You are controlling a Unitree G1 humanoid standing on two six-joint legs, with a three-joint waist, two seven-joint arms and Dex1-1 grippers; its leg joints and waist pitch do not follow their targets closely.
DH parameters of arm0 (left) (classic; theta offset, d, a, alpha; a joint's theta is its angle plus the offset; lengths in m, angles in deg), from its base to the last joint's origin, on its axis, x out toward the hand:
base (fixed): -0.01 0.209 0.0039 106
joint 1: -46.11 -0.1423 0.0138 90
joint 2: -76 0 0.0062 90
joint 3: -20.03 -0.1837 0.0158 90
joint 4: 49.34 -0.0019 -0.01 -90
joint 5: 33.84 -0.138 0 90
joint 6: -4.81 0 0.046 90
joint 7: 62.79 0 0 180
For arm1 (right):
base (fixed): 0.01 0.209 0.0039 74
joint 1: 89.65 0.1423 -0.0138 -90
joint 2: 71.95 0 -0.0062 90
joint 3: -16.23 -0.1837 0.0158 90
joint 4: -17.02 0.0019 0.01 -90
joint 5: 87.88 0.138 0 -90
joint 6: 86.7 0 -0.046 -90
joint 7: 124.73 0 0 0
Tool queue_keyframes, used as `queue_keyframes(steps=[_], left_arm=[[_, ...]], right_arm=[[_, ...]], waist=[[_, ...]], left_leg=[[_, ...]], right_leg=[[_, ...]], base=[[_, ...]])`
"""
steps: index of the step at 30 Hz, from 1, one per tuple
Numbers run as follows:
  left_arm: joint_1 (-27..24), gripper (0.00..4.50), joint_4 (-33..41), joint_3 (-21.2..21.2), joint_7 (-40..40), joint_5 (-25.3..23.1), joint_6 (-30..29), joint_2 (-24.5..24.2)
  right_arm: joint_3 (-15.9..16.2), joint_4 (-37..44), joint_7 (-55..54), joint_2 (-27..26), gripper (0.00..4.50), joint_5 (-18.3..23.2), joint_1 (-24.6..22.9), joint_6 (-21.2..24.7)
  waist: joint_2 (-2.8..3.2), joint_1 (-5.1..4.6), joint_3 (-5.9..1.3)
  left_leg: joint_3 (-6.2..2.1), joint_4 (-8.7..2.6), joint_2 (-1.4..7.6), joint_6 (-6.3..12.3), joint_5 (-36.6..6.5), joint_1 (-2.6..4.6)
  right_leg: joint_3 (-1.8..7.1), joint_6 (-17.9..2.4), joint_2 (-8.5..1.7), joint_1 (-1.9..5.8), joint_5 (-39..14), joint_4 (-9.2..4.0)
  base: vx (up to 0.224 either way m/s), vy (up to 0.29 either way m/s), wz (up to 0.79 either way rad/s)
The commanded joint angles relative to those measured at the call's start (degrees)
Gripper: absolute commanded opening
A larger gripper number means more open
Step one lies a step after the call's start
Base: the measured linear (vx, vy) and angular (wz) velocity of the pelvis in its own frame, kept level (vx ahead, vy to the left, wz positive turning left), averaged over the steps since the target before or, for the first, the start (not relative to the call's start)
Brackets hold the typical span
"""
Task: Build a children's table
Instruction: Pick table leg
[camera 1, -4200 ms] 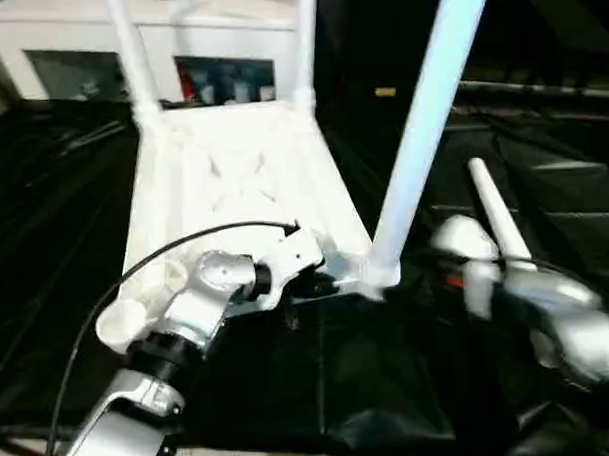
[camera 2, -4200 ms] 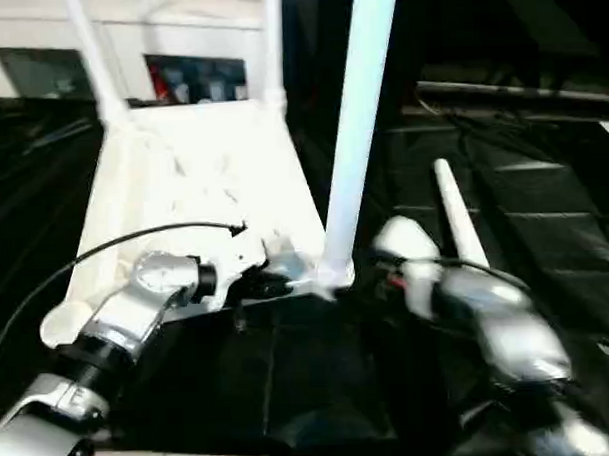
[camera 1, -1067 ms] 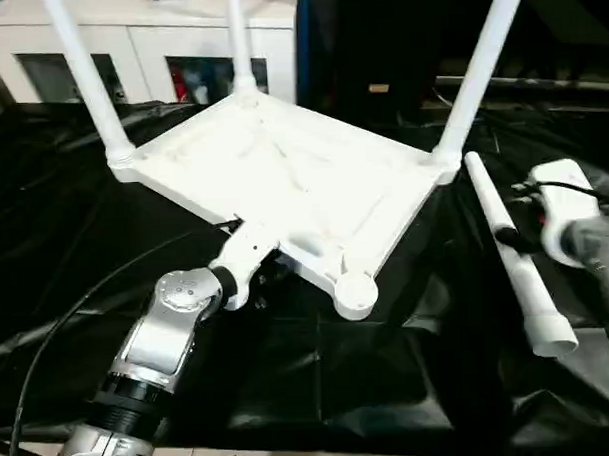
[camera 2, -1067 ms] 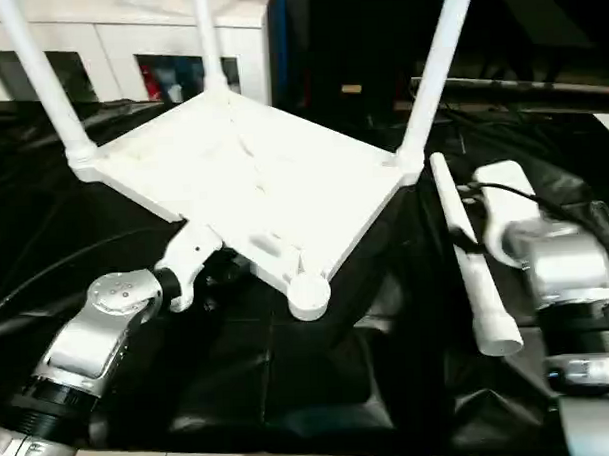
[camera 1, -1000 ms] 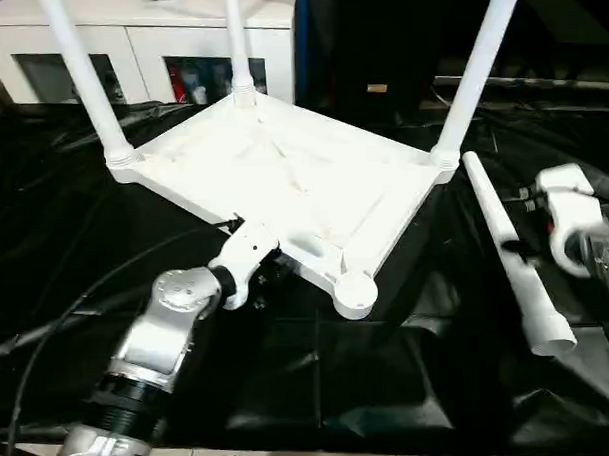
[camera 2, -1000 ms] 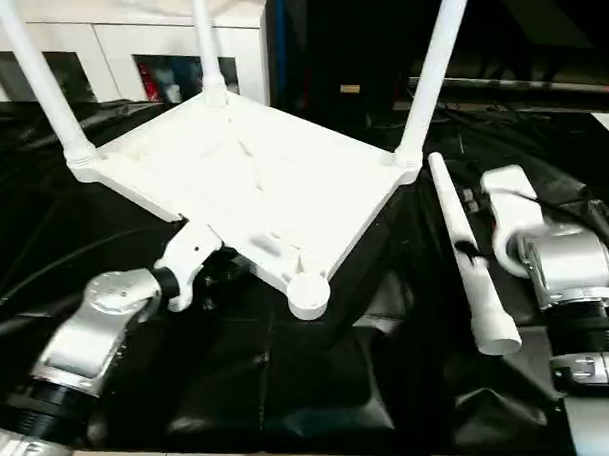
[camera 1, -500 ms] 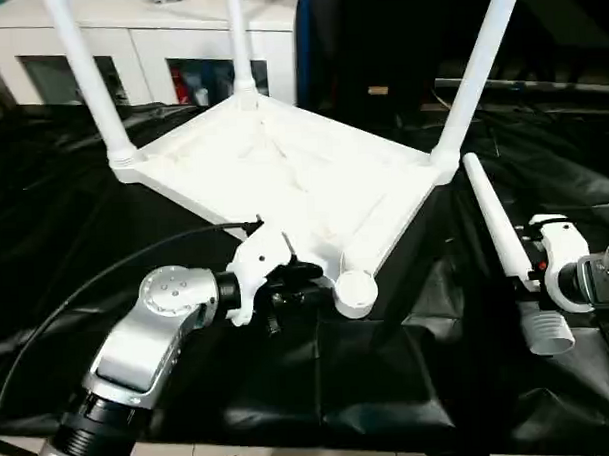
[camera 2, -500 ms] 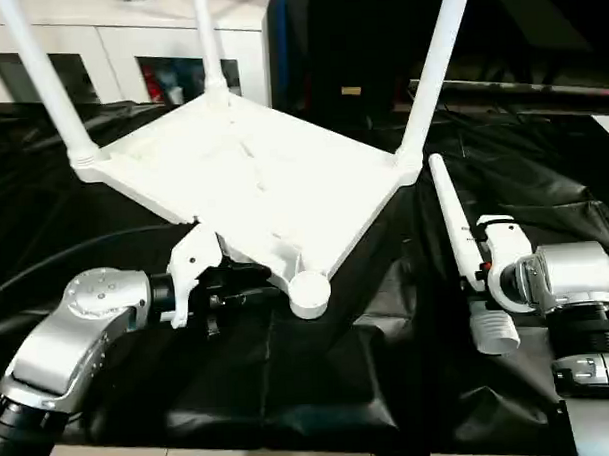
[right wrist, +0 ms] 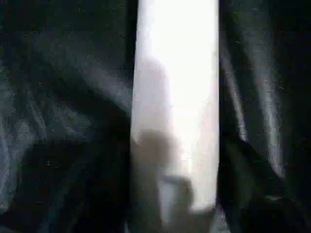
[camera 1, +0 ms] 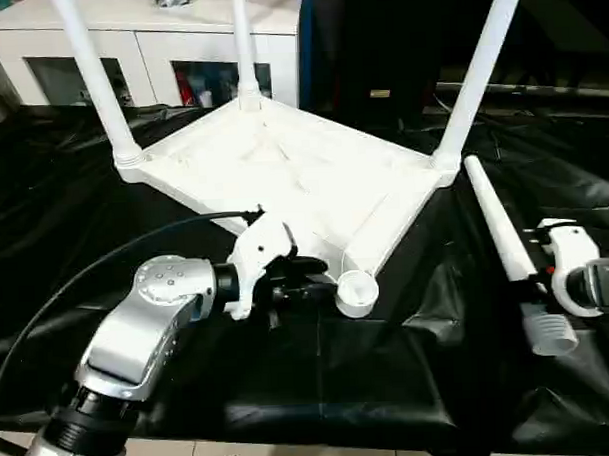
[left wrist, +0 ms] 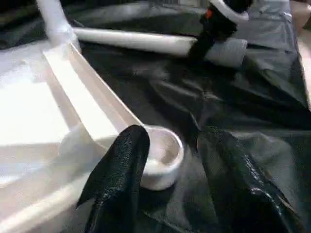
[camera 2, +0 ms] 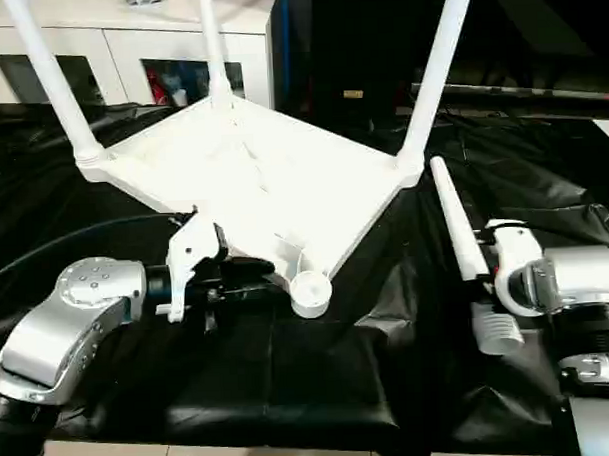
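The white tabletop (camera 1: pixel 283 174) lies ribbed side up on the black cloth. Three white legs (camera 1: pixel 94 80) (camera 1: pixel 244 40) (camera 1: pixel 477 77) stand in its corner sockets. The near corner socket (camera 1: pixel 355 290) holds nothing. My left gripper (left wrist: pixel 170 160) is open, and its black fingers (left wrist: pixel 124 170) sit level with this socket, one against its rim. A fourth leg (camera 1: pixel 494 221) lies loose on the cloth to the right, ribbed end (camera 1: pixel 550 331) toward me. My right gripper (camera 1: pixel 536 278) sits right over this leg near that end. The leg (right wrist: pixel 177 97) is very close in the right wrist view.
The black cloth (camera 1: pixel 370 386) covers the work table, and its front edge runs just below my arms. A white cabinet (camera 1: pixel 158 43) stands behind the table. A black cable (camera 1: pixel 106 260) loops from my left arm over the cloth.
My left gripper has swung from under the tabletop's edge to the near corner socket. My right gripper has turned and come down onto the loose leg. The tabletop was turned earlier.
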Motion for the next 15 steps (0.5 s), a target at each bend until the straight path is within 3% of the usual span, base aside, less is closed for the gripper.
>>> queue_keyframes(steps=[1,2,3,4,7,8,9,10,11,12,13,15], left_arm=[[2.0,2.43,-1.7,1.2,-4.3,-2.1,-1.1,1.1],[3.2,2.45,-3.2,1.9,-6.7,-2.7,-1.7,2.3],[3.9,2.51,-4.0,2.6,-7.6,-2.3,-1.9,3.1],[4.4,2.69,-4.8,3.8,-8.6,-1.4,-1.3,4.2],[4.5,2.88,-6.0,5.6,-10.0,0.0,2.3,6.3],[4.9,2.96,-7.4,6.4,-11.3,0.0,5.8,7.5],[5.3,3.08,-8.8,7.2,-13.5,-0.3,8.2,8.7],[5.5,3.19,-9.0,7.3,-13.7,-0.3,8.2,8.9],[6.0,3.29,-9.7,7.8,-14.7,0.0,8.2,9.7],[6.8,3.29,-10.5,8.9,-16.6,0.5,8.9,11.5],[7.1,3.40,-10.8,9.3,-17.4,0.6,9.5,12.3],[7.8,3.40,-11.2,9.5,-17.8,0.6,10.5,13.1]], right_arm=[[-3.0,-2.6,-3.5,-0.5,2.13,-0.2,-0.9,-1.2],[-5.2,-3.0,-5.4,-0.7,2.03,0.1,-1.0,-2.7],[-7.1,-3.4,-7.0,-1.0,1.98,0.5,-0.8,-3.3],[-8.9,-3.3,-8.5,-1.2,1.95,0.8,-0.8,-4.3],[-12.2,-2.2,-10.1,-1.9,1.90,2.0,-0.9,-6.4],[-14.6,-0.9,-11.9,-2.5,1.90,2.9,-1.1,-10.2],[-17.2,0.1,-13.8,-3.3,1.89,3.9,-1.1,-15.1],[-18.2,0.6,-13.7,-3.7,1.89,4.7,-1.1,-16.9],[-21.6,2.1,-13.3,-5.1,1.88,7.4,-1.0,-23.0],[-27.1,5.2,-12.1,-7.6,1.88,11.8,-0.7,-32.3],[-29.4,6.6,-11.6,-8.8,1.88,13.5,-0.4,-35.8],[-31.7,9.5,-9.3,-10.6,1.88,16.7,0.2,-36.6]], waist=[[-0.51,-0.59,-3.44],[-0.55,-0.62,-3.46],[0.10,-0.42,-3.49],[-0.10,-0.68,-3.51],[-0.51,-0.94,-3.54],[-0.18,-1.14,-3.67],[-0.24,-1.41,-3.68],[-0.51,-1.73,-3.92],[-0.42,-1.78,-3.99],[-0.45,-2.02,-3.96],[-0.57,-2.18,-4.00],[-0.46,-2.13,-4.23]], left_leg=[[-0.88,-3.76,1.78,-1.86,-13.5,1.08],[-0.84,-3.71,1.69,-1.83,-13.5,1.13],[-0.91,-3.57,1.56,-2.10,-13.6,1.41],[-1.05,-3.70,1.47,-2.24,-13.4,0.98],[-0.91,-3.60,1.32,-1.51,-13.5,0.80],[-1.08,-3.63,1.35,-1.36,-13.2,0.68],[-0.94,-3.54,1.37,-1.01,-13.5,0.63],[-1.09,-3.51,1.33,-0.76,-13.0,0.48],[-0.98,-3.48,1.33,-0.31,-12.8,0.40],[-0.98,-3.44,1.41,0.37,-12.9,0.36],[-0.77,-3.34,1.36,0.95,-13.0,0.16],[-0.86,-3.16,1.47,3.15,-9.2,0.14]], right_leg=[[2.26,-10.7,-2.51,2.07,-18.0,-4.88],[2.24,-10.4,-2.44,2.05,-18.4,-4.94],[2.20,-10.1,-2.48,1.90,-19.1,-5.09],[2.04,-9.8,-2.45,2.27,-19.0,-5.05],[1.98,-9.6,-2.49,2.33,-18.7,-5.27],[1.85,-9.7,-2.46,2.45,-18.3,-5.16],[1.92,-9.5,-2.55,2.24,-17.7,-5.39],[1.71,-9.5,-2.39,2.56,-16.7,-5.03],[1.80,-9.5,-2.55,2.54,-16.3,-4.99],[1.74,-9.5,-2.61,2.46,-16.2,-4.97],[1.86,-9.4,-2.77,2.51,-16.2,-5.07],[1.71,-10.2,-2.43,2.52,-12.7,-4.53]], base=[[0.000,0.000,0.00],[0.000,0.000,0.00],[0.000,0.000,0.00],[0.000,0.000,0.00],[0.000,0.000,0.00],[0.000,0.000,0.00],[0.000,0.000,0.00],[0.000,0.000,0.00],[0.000,0.000,0.00],[0.000,0.000,0.00],[0.000,0.000,0.00],[0.000,0.000,0.00]])
